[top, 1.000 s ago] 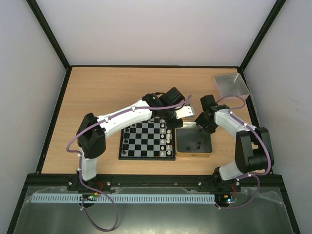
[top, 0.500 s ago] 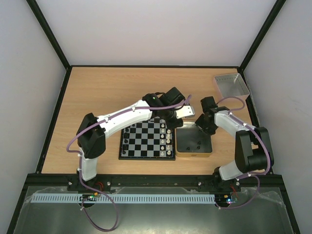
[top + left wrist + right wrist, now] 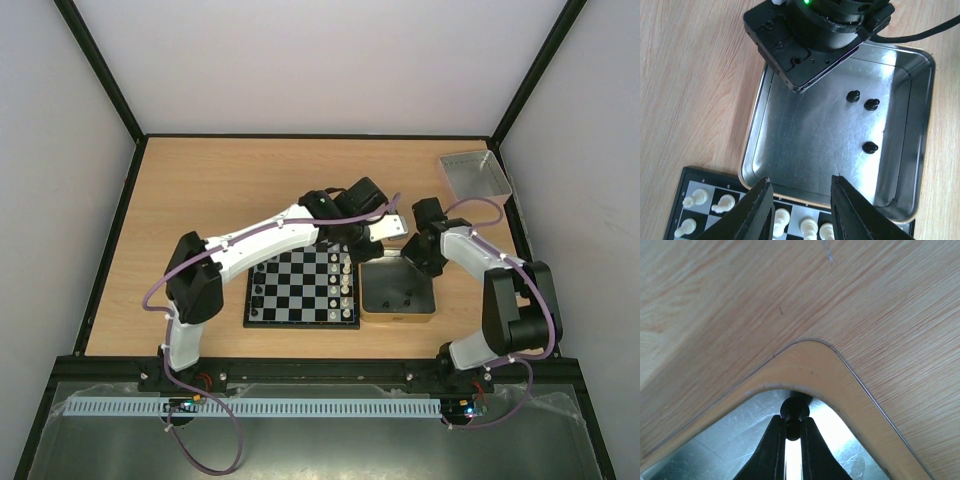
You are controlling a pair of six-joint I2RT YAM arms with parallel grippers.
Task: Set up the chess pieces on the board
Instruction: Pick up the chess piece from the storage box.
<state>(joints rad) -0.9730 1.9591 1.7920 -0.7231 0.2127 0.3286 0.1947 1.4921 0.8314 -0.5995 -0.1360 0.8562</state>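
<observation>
The board [image 3: 300, 322] lies at the table's near middle. Cream chess pieces [image 3: 345, 285] stand in its right columns and black ones [image 3: 258, 285] in its left column. My left gripper [image 3: 356, 252] is open and empty; in the left wrist view [image 3: 801, 187] it hovers over the board's edge [image 3: 695, 175] beside the cream pieces [image 3: 781, 220]. My right gripper [image 3: 407, 257] is shut on a black chess piece [image 3: 795, 412] at the far corner of the gold-rimmed tin [image 3: 805, 365]. Three more black pieces [image 3: 870, 147] lie in the tin [image 3: 805, 145].
The tin [image 3: 398, 314] touches the board's right side. A clear grey tray [image 3: 476, 175] sits at the far right corner. The right wrist body [image 3: 815, 35] hangs over the tin's far corner, close to my left gripper. Walls enclose the table.
My left arm has shifted slightly up and right, toward the tin. The right gripper has stayed at the tin's far corner.
</observation>
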